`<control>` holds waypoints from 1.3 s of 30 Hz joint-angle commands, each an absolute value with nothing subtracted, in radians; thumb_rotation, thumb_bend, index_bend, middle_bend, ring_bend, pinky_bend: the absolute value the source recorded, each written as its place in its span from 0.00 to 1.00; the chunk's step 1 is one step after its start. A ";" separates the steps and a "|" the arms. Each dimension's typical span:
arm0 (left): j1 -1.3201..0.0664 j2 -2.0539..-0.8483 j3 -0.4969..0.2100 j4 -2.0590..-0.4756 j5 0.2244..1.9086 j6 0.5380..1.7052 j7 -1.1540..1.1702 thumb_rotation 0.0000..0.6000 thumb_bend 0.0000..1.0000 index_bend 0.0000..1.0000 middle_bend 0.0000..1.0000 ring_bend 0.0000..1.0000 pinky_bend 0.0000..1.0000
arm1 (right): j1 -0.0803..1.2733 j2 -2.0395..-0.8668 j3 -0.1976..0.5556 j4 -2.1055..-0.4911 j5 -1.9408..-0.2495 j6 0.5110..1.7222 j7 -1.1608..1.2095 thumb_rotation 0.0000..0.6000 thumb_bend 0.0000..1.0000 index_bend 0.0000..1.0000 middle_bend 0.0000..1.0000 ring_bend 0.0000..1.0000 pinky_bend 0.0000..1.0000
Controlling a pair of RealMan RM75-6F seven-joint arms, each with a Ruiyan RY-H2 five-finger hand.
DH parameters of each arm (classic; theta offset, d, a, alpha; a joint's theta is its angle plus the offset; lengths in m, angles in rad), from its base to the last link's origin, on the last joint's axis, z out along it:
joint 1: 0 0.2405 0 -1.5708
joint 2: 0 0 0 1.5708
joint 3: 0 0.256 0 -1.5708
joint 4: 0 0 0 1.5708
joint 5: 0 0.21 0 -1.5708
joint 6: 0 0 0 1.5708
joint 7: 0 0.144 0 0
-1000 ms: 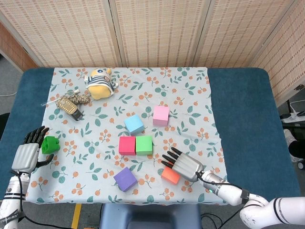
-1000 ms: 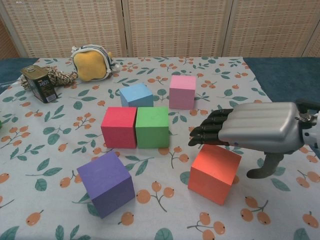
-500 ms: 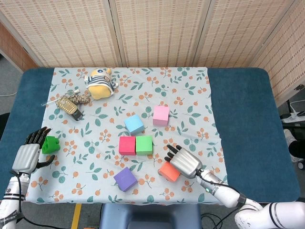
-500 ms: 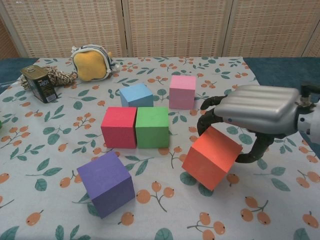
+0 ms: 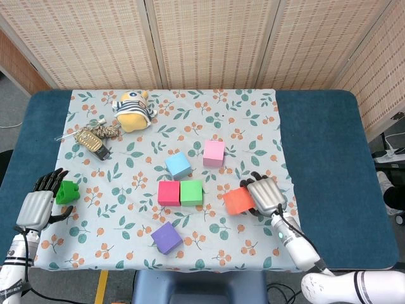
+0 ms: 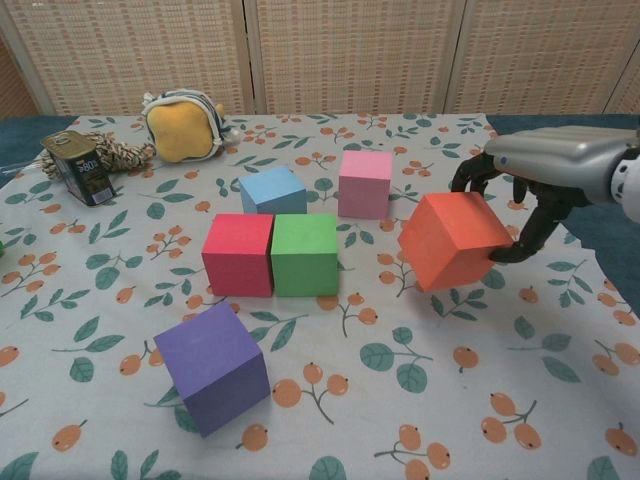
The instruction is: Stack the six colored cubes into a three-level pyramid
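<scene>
While the right hand (image 6: 545,175) has its fingers (image 6: 470,170) clamped on the orange cube (image 6: 452,240), held tilted just off the bench (image 5: 323,158) right of the green cube (image 6: 304,253), the cube should be levelled first; then set flush beside green, completing the base row with the red cube (image 6: 238,253); the left hand (image 5: 39,201), fingers apart, rests near a green toy (image 5: 66,191).

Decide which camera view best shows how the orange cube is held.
The chest view: the orange cube is large there, tilted, and gripped by the right hand above the cloth. The head view shows it small, partly under that hand.
</scene>
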State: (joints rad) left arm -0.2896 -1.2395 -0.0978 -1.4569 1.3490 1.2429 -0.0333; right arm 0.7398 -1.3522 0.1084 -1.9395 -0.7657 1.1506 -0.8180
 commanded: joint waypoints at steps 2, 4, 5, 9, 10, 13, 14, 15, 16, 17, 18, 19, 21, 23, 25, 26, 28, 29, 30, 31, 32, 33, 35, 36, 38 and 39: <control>-0.290 -1.243 -0.101 -1.453 1.341 1.244 -0.023 1.00 0.32 0.00 0.00 0.00 0.09 | 0.825 -1.465 0.198 -1.886 -0.574 1.239 -0.949 1.00 0.23 0.89 0.35 0.15 0.35; -0.289 -1.243 -0.101 -1.453 1.341 1.245 -0.023 1.00 0.32 0.00 0.00 0.00 0.09 | 0.849 -1.494 0.223 -1.866 -0.521 1.249 -0.965 1.00 0.24 0.89 0.35 0.15 0.35; -0.289 -1.244 -0.101 -1.452 1.341 1.244 -0.023 1.00 0.32 0.00 0.00 0.00 0.10 | 0.864 -1.511 0.238 -1.854 -0.483 1.252 -0.976 1.00 0.24 0.89 0.35 0.15 0.35; -0.291 -1.248 -0.102 -1.449 1.332 1.241 -0.008 1.00 0.32 0.00 0.00 0.00 0.10 | 0.915 -1.566 0.280 -1.803 -0.379 1.259 -1.008 1.00 0.24 0.89 0.35 0.16 0.35; -0.291 -1.248 -0.102 -1.450 1.332 1.239 -0.007 1.00 0.32 0.00 0.00 0.00 0.10 | 0.925 -1.579 0.290 -1.794 -0.353 1.260 -1.012 1.00 0.24 0.89 0.35 0.16 0.35; -0.290 -1.245 -0.101 -1.453 1.332 1.241 -0.006 1.00 0.32 0.00 0.00 0.00 0.09 | 0.959 -1.610 0.315 -1.766 -0.287 1.270 -1.036 1.00 0.24 0.89 0.35 0.16 0.35; -0.290 -1.245 -0.102 -1.454 1.333 1.242 -0.007 1.00 0.32 0.00 0.00 0.00 0.09 | 0.969 -1.619 0.318 -1.755 -0.277 1.276 -1.045 1.00 0.24 0.89 0.35 0.16 0.35; -0.289 -1.245 -0.102 -1.454 1.333 1.242 -0.008 1.00 0.32 0.00 0.00 0.00 0.09 | 0.977 -1.627 0.321 -1.746 -0.266 1.281 -1.051 1.00 0.24 0.89 0.35 0.16 0.35; -0.289 -1.244 -0.101 -1.455 1.333 1.242 -0.009 1.00 0.32 0.00 0.00 0.00 0.10 | 0.984 -1.633 0.325 -1.740 -0.255 1.285 -1.055 1.00 0.24 0.89 0.35 0.16 0.35; -0.289 -1.243 -0.101 -1.455 1.334 1.242 -0.009 1.00 0.32 0.00 0.00 0.00 0.09 | 0.992 -1.640 0.332 -1.734 -0.236 1.289 -1.060 1.00 0.24 0.89 0.35 0.16 0.35; -0.289 -1.242 -0.101 -1.455 1.333 1.242 -0.010 1.00 0.32 0.00 0.00 0.00 0.09 | 0.999 -1.646 0.340 -1.730 -0.218 1.290 -1.063 1.00 0.24 0.89 0.35 0.16 0.35; -0.288 -1.242 -0.101 -1.455 1.333 1.242 -0.011 1.00 0.32 0.00 0.00 0.00 0.09 | 1.002 -1.649 0.344 -1.729 -0.211 1.290 -1.064 1.00 0.24 0.89 0.35 0.16 0.35; -0.288 -1.242 -0.101 -1.456 1.333 1.242 -0.012 1.00 0.32 0.00 0.00 0.00 0.09 | 1.005 -1.650 0.346 -1.728 -0.206 1.291 -1.065 1.00 0.24 0.89 0.35 0.16 0.35; -0.288 -1.240 -0.101 -1.456 1.334 1.242 -0.015 1.00 0.32 0.00 0.00 0.00 0.09 | 1.010 -1.653 0.350 -1.730 -0.196 1.291 -1.064 1.00 0.24 0.89 0.35 0.16 0.35; -0.288 -1.238 -0.102 -1.456 1.334 1.241 -0.019 1.00 0.32 0.00 0.00 0.00 0.09 | 1.020 -1.653 0.352 -1.737 -0.180 1.297 -1.074 1.00 0.24 0.89 0.35 0.16 0.35; -0.289 -1.237 -0.103 -1.456 1.335 1.240 -0.021 1.00 0.32 0.00 0.00 0.00 0.10 | 1.025 -1.653 0.356 -1.742 -0.168 1.303 -1.081 1.00 0.24 0.89 0.35 0.16 0.35; -0.289 -1.236 -0.102 -1.456 1.336 1.240 -0.024 1.00 0.32 0.00 0.00 0.00 0.10 | 1.034 -1.651 0.363 -1.750 -0.143 1.313 -1.091 1.00 0.24 0.89 0.35 0.16 0.35; -0.289 -1.236 -0.102 -1.456 1.337 1.239 -0.026 1.00 0.32 0.00 0.00 0.00 0.10 | 1.037 -1.650 0.365 -1.754 -0.132 1.315 -1.095 1.00 0.24 0.89 0.35 0.16 0.35; -0.289 -1.235 -0.102 -1.456 1.338 1.239 -0.027 1.00 0.32 0.00 0.00 0.00 0.10 | 1.042 -1.649 0.368 -1.759 -0.116 1.319 -1.101 1.00 0.24 0.89 0.35 0.16 0.35; -0.289 -1.235 -0.101 -1.457 1.338 1.239 -0.028 1.00 0.32 0.00 0.00 0.00 0.10 | 1.045 -1.649 0.370 -1.762 -0.106 1.323 -1.106 1.00 0.24 0.89 0.35 0.16 0.35; -0.289 -1.234 -0.101 -1.456 1.339 1.240 -0.029 1.00 0.32 0.00 0.00 0.00 0.09 | 1.049 -1.649 0.370 -1.764 -0.100 1.327 -1.110 1.00 0.24 0.89 0.35 0.16 0.35; -0.289 -1.234 -0.101 -1.456 1.340 1.239 -0.030 1.00 0.32 0.00 0.00 0.00 0.10 | 1.054 -1.651 0.370 -1.765 -0.094 1.333 -1.114 1.00 0.24 0.89 0.35 0.16 0.35; -0.289 -1.233 -0.101 -1.457 1.341 1.239 -0.033 1.00 0.32 0.00 0.00 0.00 0.10 | 1.061 -1.657 0.372 -1.762 -0.087 1.341 -1.117 1.00 0.24 0.89 0.35 0.16 0.35; -0.290 -1.233 -0.101 -1.457 1.342 1.240 -0.034 1.00 0.32 0.00 0.00 0.00 0.10 | 1.065 -1.660 0.372 -1.759 -0.085 1.345 -1.118 1.00 0.24 0.89 0.35 0.16 0.35; -0.288 -1.231 -0.100 -1.458 1.344 1.241 -0.037 1.00 0.32 0.00 0.00 0.00 0.10 | 1.070 -1.667 0.375 -1.753 -0.080 1.349 -1.117 1.00 0.24 0.89 0.35 0.16 0.35; -0.288 -1.231 -0.099 -1.457 1.346 1.243 -0.039 1.00 0.32 0.00 0.00 0.00 0.10 | 1.074 -1.671 0.377 -1.749 -0.076 1.350 -1.117 1.00 0.24 0.89 0.35 0.16 0.35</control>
State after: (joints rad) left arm -0.2881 -1.2312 -0.0995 -1.4574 1.3453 1.2421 -0.0387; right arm 1.0721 -1.6695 0.3757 -1.7512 -0.0776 1.3488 -1.1170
